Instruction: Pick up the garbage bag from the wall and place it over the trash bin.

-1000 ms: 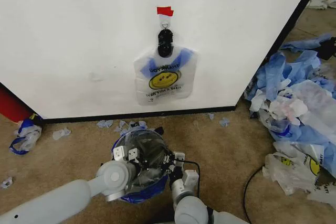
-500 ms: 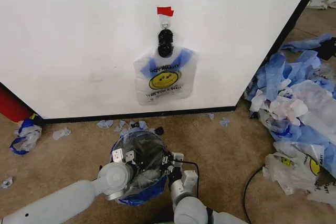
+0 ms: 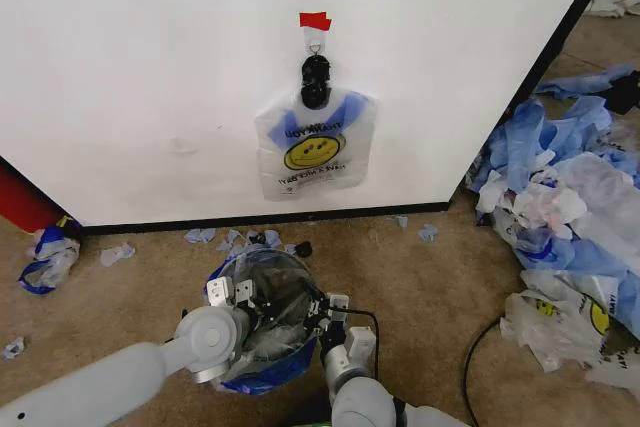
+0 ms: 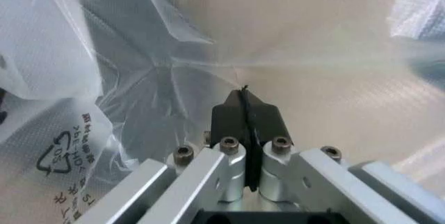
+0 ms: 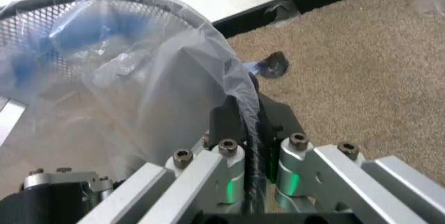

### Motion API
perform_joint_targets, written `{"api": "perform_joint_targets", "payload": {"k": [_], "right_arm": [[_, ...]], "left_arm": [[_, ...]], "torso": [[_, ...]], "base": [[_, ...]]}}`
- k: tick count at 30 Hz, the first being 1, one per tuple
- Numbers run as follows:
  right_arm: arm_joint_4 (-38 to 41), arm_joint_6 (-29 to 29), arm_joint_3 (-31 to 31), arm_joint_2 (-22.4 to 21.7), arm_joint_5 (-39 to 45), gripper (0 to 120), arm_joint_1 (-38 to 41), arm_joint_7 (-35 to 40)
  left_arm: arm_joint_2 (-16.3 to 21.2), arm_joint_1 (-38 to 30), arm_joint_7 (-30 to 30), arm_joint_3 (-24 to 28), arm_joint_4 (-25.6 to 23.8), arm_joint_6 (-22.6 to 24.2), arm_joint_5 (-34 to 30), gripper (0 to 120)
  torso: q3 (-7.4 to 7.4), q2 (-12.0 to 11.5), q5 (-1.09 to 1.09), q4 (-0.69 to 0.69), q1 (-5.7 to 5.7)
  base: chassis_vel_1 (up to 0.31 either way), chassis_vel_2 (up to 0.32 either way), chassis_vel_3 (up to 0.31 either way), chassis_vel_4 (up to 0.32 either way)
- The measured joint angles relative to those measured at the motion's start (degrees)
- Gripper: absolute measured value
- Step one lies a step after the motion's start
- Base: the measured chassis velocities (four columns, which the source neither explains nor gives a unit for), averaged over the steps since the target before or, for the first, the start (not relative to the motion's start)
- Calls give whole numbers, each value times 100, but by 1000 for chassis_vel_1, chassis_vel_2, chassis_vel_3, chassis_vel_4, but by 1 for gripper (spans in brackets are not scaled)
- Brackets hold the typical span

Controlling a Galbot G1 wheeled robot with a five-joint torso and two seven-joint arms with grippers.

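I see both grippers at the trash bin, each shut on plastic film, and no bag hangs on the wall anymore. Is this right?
Not quite: the head view shows a garbage bag hanging from the clip on the wall. The left gripper and right gripper are at the trash bin, only the right one shut on film.

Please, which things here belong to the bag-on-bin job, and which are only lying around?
Job: garbage bag, pinched by right end effector; trash bin; wall.
Lying about: heap of plastic sheets; torn scraps on carpet; red object; spare smiley bag on clip.
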Motion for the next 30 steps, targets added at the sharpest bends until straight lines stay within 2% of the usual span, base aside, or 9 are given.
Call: {"api": "perform_joint_targets", "payload": {"k": [11,17,30], "right_arm": [[-42,-13,-39,14,-49,0,35,45],[-91,-9,-12,13,-48,0,48,59],[-149,-2,-20,54,-38,0,78,42]], "left_arm": [[-295,270,115,-88,305,-14,158,0],[-431,-15,130,145,413,-8,140,0],[-355,-515,118,434,420,11,-5,0]], "torso": [[-1,0,3,1,0],[-1,0,0,-2,0],[-1,0,0,-1,0]], "base": [[0,0,0,0],[0,0,0,0],[0,0,0,0]]}}
